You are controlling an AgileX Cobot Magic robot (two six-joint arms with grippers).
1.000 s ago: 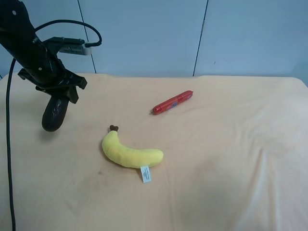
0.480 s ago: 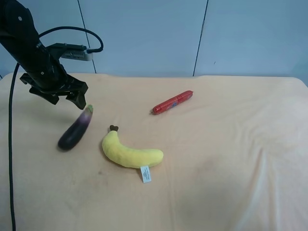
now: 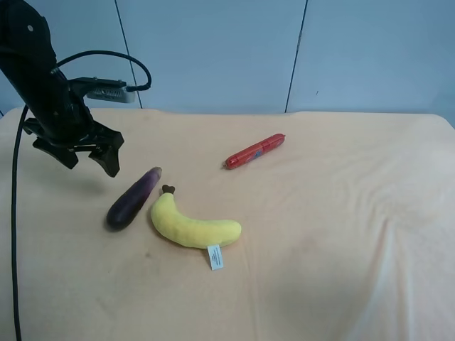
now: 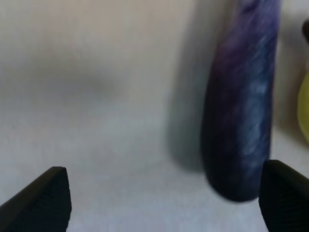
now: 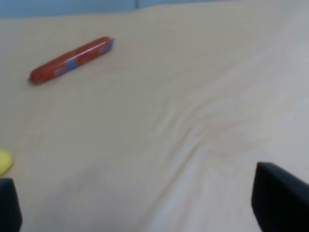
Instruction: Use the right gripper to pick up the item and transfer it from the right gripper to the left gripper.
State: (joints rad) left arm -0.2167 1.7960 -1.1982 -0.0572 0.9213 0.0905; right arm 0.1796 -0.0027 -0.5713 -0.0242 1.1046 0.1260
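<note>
One glossy dark-purple eggplant (image 3: pixel 133 199) lies beside the banana (image 3: pixel 192 224); both grippers' jaws stand wide, empty.

eggplant (image 3: pixel 133 198) just beside banana (image 3: pixel 190 225)

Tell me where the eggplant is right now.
In the exterior high view the eggplant lies on the table at the left, just left of the banana, below the open left gripper.

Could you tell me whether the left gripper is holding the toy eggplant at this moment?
No, the toy eggplant lies on the table cloth beside the plush banana, while the left gripper hangs open above and apart from it.
</note>
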